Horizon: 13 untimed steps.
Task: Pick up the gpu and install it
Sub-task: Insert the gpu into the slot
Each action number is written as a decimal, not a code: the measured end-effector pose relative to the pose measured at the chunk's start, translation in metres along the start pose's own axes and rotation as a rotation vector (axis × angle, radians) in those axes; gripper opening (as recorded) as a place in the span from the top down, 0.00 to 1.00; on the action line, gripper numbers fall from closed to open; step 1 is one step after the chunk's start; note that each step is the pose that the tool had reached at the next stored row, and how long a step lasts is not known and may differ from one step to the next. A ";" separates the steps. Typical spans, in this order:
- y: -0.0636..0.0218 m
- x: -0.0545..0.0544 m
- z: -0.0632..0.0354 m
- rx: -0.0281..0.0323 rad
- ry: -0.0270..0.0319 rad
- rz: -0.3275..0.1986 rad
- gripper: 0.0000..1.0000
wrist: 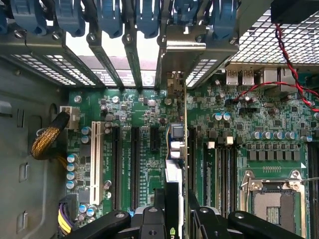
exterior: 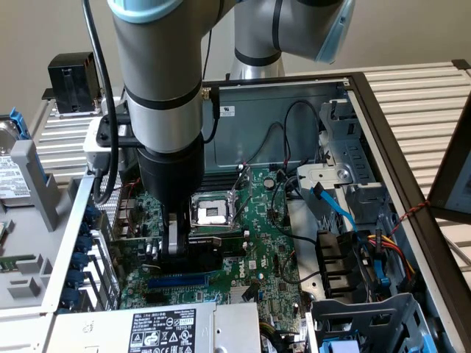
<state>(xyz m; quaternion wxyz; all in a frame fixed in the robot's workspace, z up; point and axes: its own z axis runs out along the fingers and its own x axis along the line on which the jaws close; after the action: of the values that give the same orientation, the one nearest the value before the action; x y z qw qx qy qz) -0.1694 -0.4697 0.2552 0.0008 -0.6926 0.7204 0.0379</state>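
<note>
Your arm is down inside the open computer case (exterior: 368,81), which lies on its side on the slatted bench (exterior: 419,95). In the exterior view the gripper (exterior: 180,246) sits left of centre in the frame, low over the green motherboard (exterior: 257,250). It is just below the processor socket (exterior: 211,212) and above a blue slot (exterior: 176,281).

Gripper state: closed partway, clamped on the gpu (exterior: 199,257). From the wrist you see the dark fingers (wrist: 159,204) pressed one to each side of the card, with no gap showing.

Where the gpu is:
- Exterior view: its black block shows at the gripper, right against the motherboard, between the socket and the blue slot.
- Wrist view: the card stands on edge, thin and straight. It runs from the gripper toward the rear wall of the case, in line with the long black slots (wrist: 134,164) beside it.
- Its silver end bracket (wrist: 174,55) stands at the rear opening, among the slot covers and below the row of blue clips (wrist: 144,15).
- You cannot tell from either view whether its edge is fully down in the slot.

Around it:
- A white slot (wrist: 94,159) lies well to one side of the card.
- A yellow sleeved cable bundle (wrist: 47,142) sits near the case wall.
- A red and black twisted wire (wrist: 289,64) crosses the board near the rear ports.
- The labelled power supply (exterior: 158,331) fills the lower left of the exterior frame.
- A blue cable (exterior: 335,209) runs through the drive bay area on the exterior view's right.
</note>
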 end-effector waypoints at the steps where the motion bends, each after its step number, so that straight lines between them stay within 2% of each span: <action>1: 0.0000 0.000 0.0000 -0.0001 0.0002 0.000 0.73; 5: 0.0000 0.000 0.0001 -0.0016 0.0088 0.001 0.73; 8: 0.0000 0.000 0.0003 -0.0014 0.0186 0.001 0.73; 13: -0.0001 -0.001 0.0012 -0.0012 0.0199 0.001 0.73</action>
<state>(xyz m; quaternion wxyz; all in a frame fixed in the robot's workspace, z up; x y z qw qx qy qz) -0.1694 -0.4690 0.2540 -0.0068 -0.6925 0.7207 0.0315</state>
